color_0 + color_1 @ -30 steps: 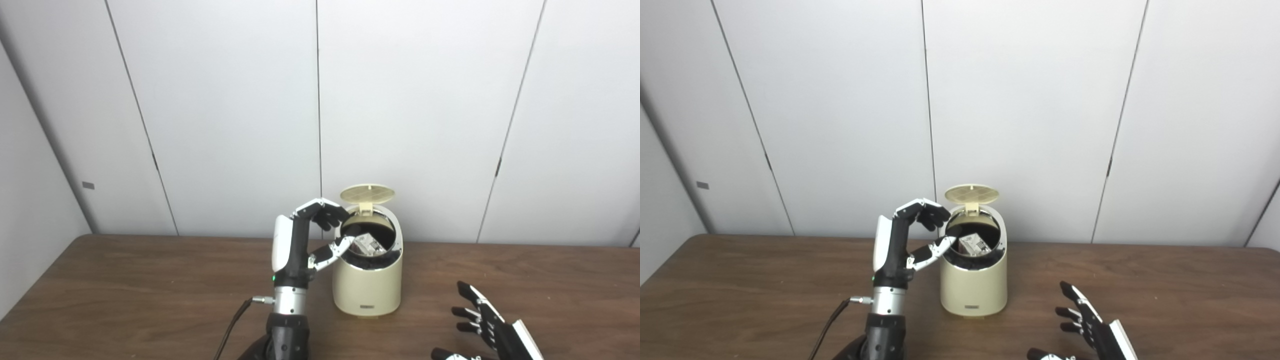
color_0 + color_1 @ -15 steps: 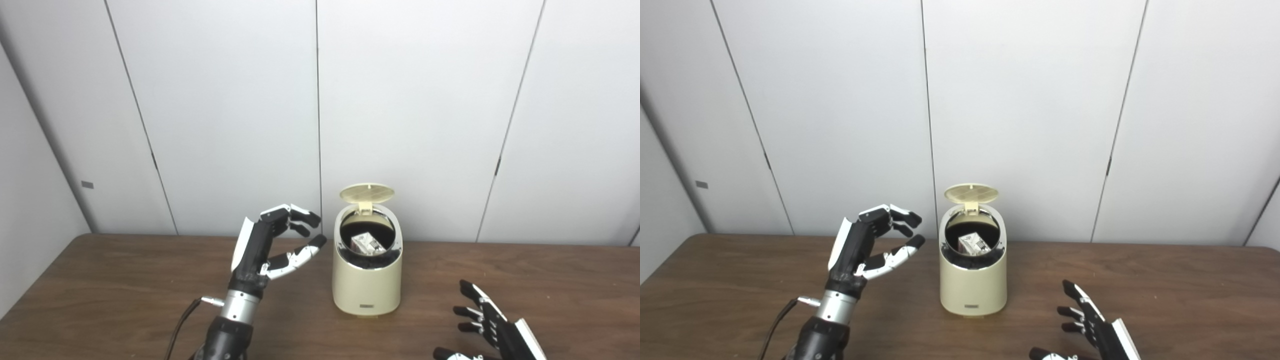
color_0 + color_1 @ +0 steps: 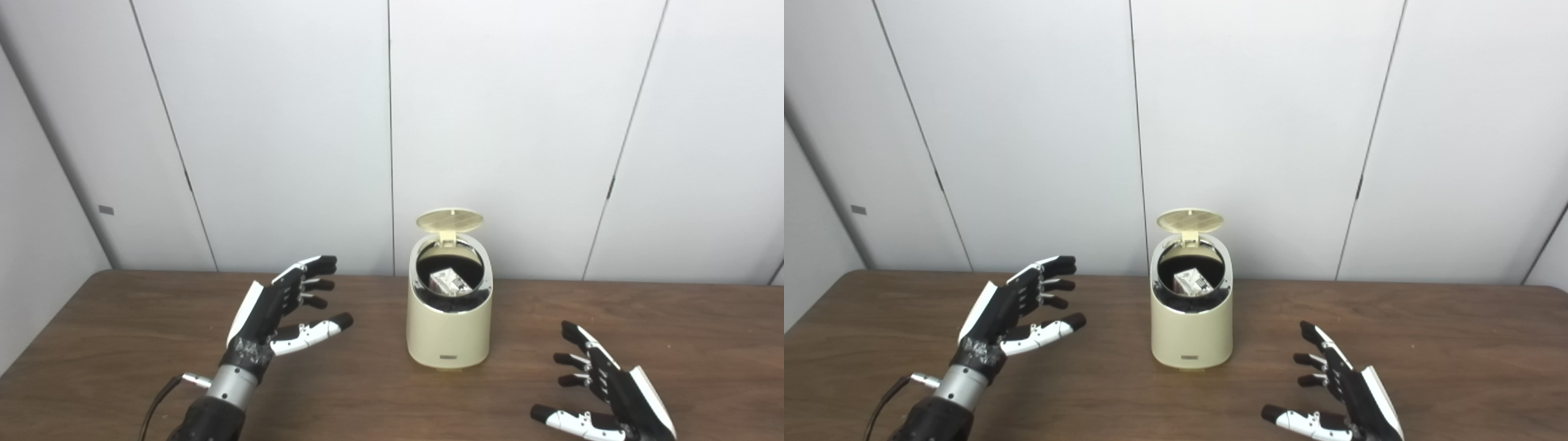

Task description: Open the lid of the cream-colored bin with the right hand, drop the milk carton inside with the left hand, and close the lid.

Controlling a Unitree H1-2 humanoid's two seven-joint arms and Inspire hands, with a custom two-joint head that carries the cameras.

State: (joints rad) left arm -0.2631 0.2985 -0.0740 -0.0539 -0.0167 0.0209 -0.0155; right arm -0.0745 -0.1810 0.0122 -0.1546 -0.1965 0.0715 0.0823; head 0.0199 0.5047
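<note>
Both steps are behind you: your left robot hand (image 3: 275, 312) has withdrawn, fingers spread and empty, leaving the milk carton (image 3: 448, 282) inside the bin (image 3: 449, 334) to its right. Lid (image 3: 449, 220) remains up; right robot hand (image 3: 603, 392) waits wide.

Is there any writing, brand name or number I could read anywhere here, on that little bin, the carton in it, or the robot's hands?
Nothing here can be read.
Cream-colored bin: a small dark label low on its front, too small to read.
Milk carton, lying inside the bin under the raised lid: dark print on its face, blurred.
Wall: a small grey tag, no legible text.
Left hand: pale markings on its black wrist, too blurred to read; right hand: no markings visible.
</note>
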